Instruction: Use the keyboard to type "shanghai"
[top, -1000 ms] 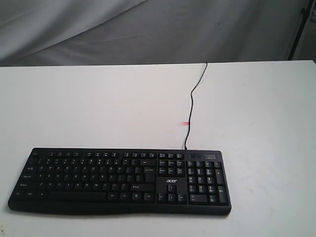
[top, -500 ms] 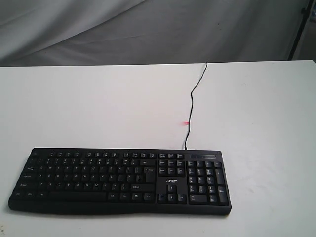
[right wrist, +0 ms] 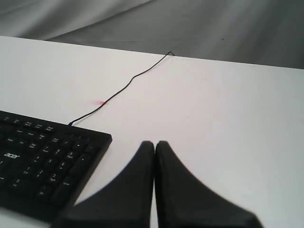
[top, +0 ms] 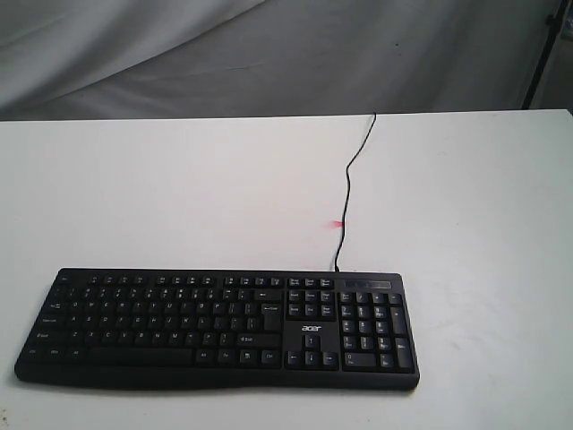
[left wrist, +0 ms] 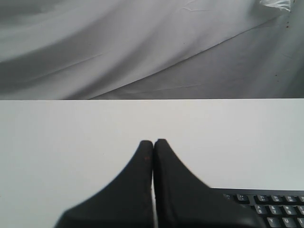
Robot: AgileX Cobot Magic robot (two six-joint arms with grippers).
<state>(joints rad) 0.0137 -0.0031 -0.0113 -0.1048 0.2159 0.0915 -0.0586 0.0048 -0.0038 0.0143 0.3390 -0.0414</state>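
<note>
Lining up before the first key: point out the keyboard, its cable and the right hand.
keyboard (top: 215,327), exterior view, middle of the key field.
cable (top: 348,184), exterior view, midway along its length.
right hand (right wrist: 154,144), right wrist view, midway between the closed fingertips.

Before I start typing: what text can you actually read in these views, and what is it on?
"acer": white logo on the keyboard.
Key legends: white, too small and blurred to read in every view.
No other text is visible.
</note>
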